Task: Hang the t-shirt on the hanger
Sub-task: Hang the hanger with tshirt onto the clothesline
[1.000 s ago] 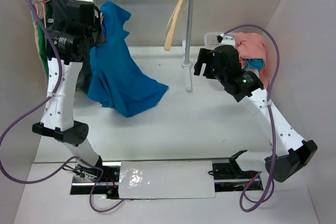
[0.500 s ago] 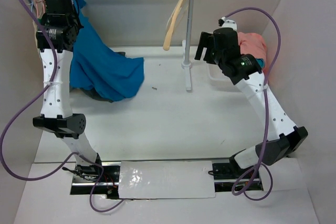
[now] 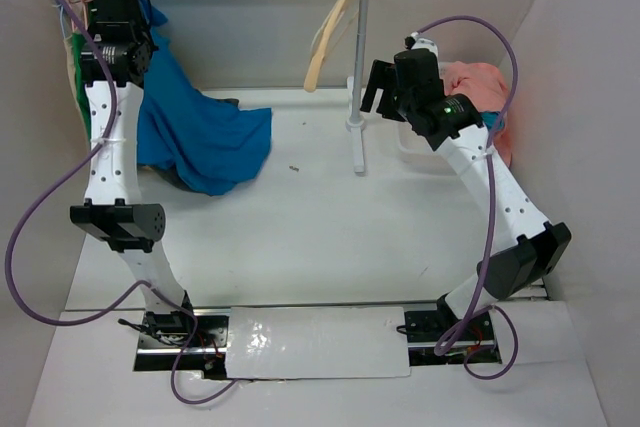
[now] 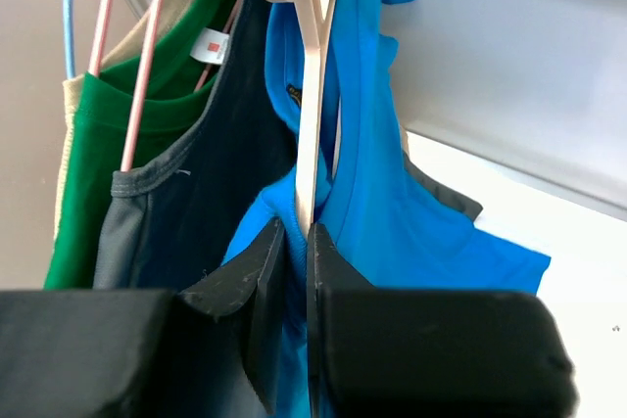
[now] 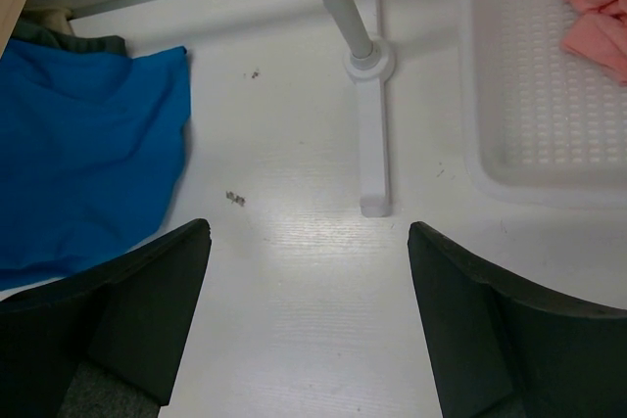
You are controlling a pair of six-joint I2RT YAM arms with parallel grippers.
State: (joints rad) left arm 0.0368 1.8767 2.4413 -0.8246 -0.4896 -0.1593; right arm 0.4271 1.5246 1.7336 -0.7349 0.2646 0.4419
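- Takes in a white table (image 3: 320, 237) with a clothes rack (image 3: 359, 97) at its rear, post right of centre, rail running left.
- Finds the t-shirt (image 3: 200, 132) strung from the rail's left end down to the table, lower half heaped at rear left.
- Puts a white basket (image 5: 529, 85) right of the rack's foot, a salmon-pink cloth (image 3: 480, 82) inside it.
- Shows a dark grey shirt (image 4: 225, 173) and a green shirt (image 4: 98, 163) hanging just left of the t-shirt, a pink wire hanger (image 4: 147, 56) at the green one's neck.
- Has the left gripper (image 4: 296, 242) raised to the rail's left end, fingers pressed nearly together, pinching one thin arm of the hanger (image 4: 312, 115).
- Places the t-shirt's collar around that arm, blue cloth touching the hanger right above the fingertips and falling behind them.
- Sets the right gripper (image 5: 306, 232) spread wide, holding nothing, above the table near the rack's foot, well apart from the t-shirt's hem to its left.
- Shows a cream hanger (image 3: 328, 37) on the rail beside the post.
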